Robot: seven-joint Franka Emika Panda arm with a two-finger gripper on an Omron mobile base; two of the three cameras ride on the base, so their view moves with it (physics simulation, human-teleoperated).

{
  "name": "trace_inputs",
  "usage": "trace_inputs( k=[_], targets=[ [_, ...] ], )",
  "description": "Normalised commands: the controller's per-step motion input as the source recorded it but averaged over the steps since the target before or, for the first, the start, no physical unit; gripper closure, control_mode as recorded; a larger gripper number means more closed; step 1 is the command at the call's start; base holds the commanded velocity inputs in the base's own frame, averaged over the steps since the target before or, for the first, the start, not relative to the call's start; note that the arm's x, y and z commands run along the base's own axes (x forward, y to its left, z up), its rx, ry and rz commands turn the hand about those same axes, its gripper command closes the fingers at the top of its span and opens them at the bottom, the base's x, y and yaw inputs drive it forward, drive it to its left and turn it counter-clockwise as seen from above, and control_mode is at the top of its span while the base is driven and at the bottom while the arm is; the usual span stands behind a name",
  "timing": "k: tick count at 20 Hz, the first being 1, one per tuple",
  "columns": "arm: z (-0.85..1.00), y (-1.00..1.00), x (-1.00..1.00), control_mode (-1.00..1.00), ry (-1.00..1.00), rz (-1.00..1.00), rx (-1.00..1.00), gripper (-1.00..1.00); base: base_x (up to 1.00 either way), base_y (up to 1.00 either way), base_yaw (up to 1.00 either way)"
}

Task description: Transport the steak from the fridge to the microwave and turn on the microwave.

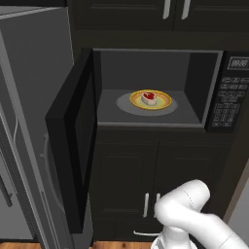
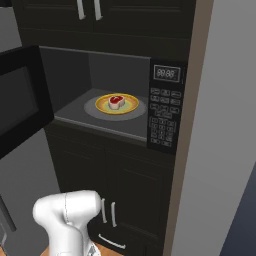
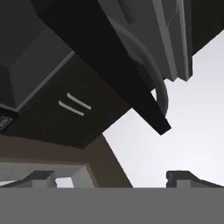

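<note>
The steak (image 1: 149,97) (image 2: 116,102) lies on a yellow-orange plate (image 1: 163,102) (image 2: 131,106) on the turntable inside the microwave (image 1: 146,68) (image 2: 70,70). The microwave's door (image 1: 73,141) (image 2: 20,105) stands swung wide open to the left. Its keypad (image 1: 228,92) (image 2: 165,107) is at the right. The grey fridge (image 1: 29,121) stands at the left. In the hand view my gripper (image 3: 112,179) is open with nothing between its fingertips (image 3: 41,177), looking up from below at the underside of the open door (image 3: 109,65).
Dark cabinets with silver handles (image 1: 151,204) (image 2: 107,212) sit below the microwave, and more cabinets (image 1: 175,9) above it. A pale wall (image 2: 225,125) rises at the right. My white arm's elbow (image 1: 187,204) (image 2: 67,210) is low in front of the lower cabinets.
</note>
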Motion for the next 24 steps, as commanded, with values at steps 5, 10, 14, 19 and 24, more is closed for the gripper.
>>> trace_inputs(
  k=[5,10,14,19,24],
  targets=[
    [-0.17,0.1,0.35,-1.0,-0.17,0.0,0.0,-1.0,0.0,0.0,0.0],
    [-0.1,0.22,0.42,-1.0,-0.17,-0.01,0.04,-1.0,0.0,0.0,0.0],
    [-0.08,0.34,0.32,-1.0,-0.14,-0.04,0.08,-1.0,0.0,0.0,0.0],
    [-0.33,0.55,0.04,-1.0,-0.1,-0.04,0.09,-1.0,0.0,0.0,0.0],
    [-0.4,0.53,0.0,-1.0,-0.03,-0.04,0.1,-1.0,0.0,0.0,0.0]
  ],
)
